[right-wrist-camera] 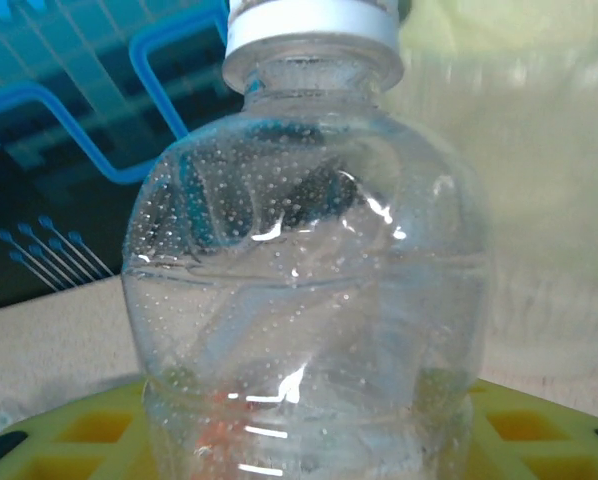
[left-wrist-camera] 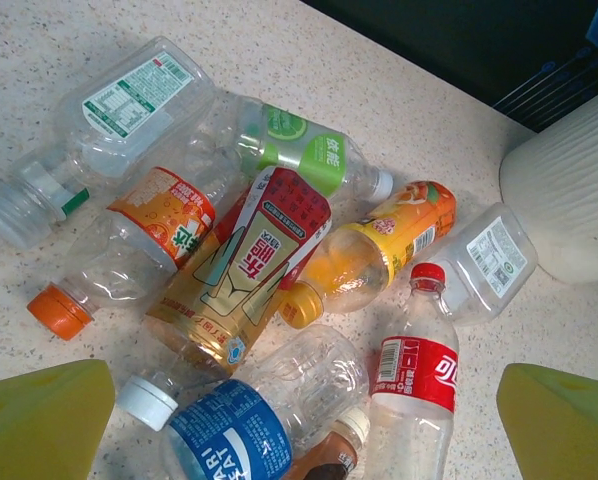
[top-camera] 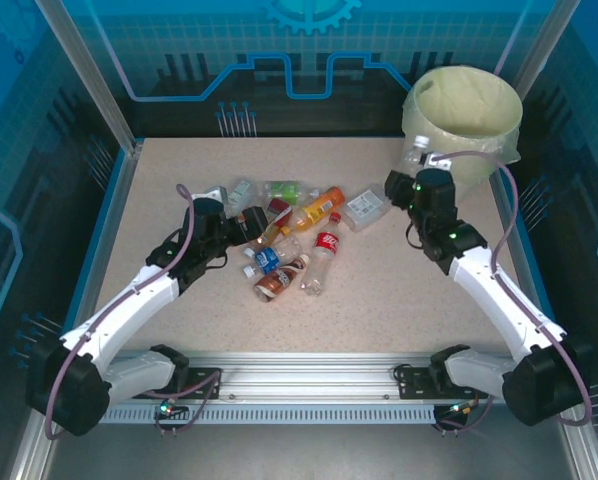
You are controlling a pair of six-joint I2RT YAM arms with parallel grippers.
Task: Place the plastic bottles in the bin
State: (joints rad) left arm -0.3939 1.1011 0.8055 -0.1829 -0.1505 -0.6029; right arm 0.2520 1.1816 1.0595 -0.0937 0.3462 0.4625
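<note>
Right gripper (top-camera: pixel 407 172) is clamped on a clear white-capped bottle (right-wrist-camera: pixel 309 300), its yellow fingers (right-wrist-camera: pixel 539 430) on either side of the bottle's lower body. It holds the bottle just in front of the bin (top-camera: pixel 459 130) at the table's (top-camera: pixel 429 320) far right corner. Other bottles (top-camera: pixel 299 235) lie heaped mid-table, left of the bin. Left gripper (left-wrist-camera: pixel 299 440) hovers at the heap's left side, jaws spread wide and holding nothing.
</note>
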